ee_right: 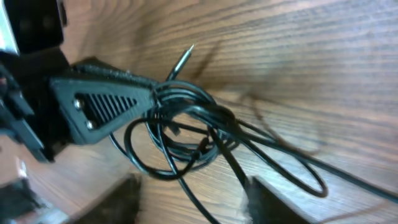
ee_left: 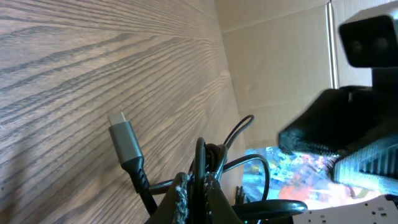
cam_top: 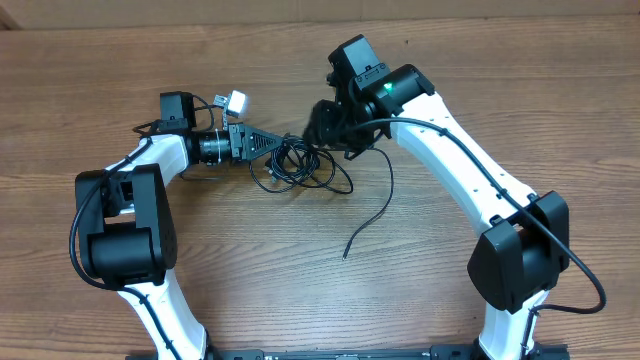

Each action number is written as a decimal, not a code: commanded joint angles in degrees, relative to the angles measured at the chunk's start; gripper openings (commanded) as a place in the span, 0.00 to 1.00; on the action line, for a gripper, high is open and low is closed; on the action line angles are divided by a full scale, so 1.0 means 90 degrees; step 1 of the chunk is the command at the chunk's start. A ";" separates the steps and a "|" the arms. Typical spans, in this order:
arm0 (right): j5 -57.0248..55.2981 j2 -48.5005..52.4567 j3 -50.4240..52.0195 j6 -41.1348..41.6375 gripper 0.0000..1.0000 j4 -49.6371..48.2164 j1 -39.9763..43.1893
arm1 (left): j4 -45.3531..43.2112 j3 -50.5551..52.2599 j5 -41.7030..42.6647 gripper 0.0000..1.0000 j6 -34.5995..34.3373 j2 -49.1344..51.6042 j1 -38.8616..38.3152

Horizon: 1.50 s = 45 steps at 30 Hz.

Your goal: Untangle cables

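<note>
Cables (cam_top: 300, 168) bunched at centre of table (cam_top: 100, 60), at 3 o'clock from left gripper (cam_top: 283, 145), which is clenched on several strands. Right gripper (ee_right: 199, 202) sits at the bundle's 1 o'clock. Its fingers (ee_right: 267, 199) are blurred and cut off at the frame bottom, spread apart, grasping nothing. One strand trails toward 6 o'clock. Silver plug (ee_left: 124, 138) is visible; the knot's crossings are unreadable.

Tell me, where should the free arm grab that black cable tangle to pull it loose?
Probably the loose tail trailing out of the cables toward the near edge. It lies alone on the table, clear of the loops. Come from the right, opposite the left gripper, which pinches the knot's left side; the right gripper stands open there.
</note>
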<state>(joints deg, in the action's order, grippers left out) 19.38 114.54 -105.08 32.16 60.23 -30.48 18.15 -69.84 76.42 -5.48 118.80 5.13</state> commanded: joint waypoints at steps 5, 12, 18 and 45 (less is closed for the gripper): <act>-0.0036 0.0085 0.0102 0.1365 0.47 -0.0384 -0.0158 | -0.0032 -0.0010 0.0342 0.05 0.0189 0.0085 0.0005; -0.0058 0.0087 0.0605 0.3245 0.35 -0.1003 -0.0323 | -0.0078 -0.0010 0.0345 0.05 0.0287 0.0085 0.0005; -0.0160 0.0087 0.1003 0.4121 0.36 -0.1603 -0.0376 | -0.0080 -0.0010 0.0347 0.04 0.0284 0.0085 0.0005; -0.0996 0.0532 0.1224 0.5778 0.34 -0.2157 -0.0687 | -0.0216 -0.0010 0.0534 0.04 0.0277 0.0085 -0.0160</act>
<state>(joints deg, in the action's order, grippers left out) 12.14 117.56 -94.41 82.72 40.66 -36.75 16.47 -69.84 77.12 -4.05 119.28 3.90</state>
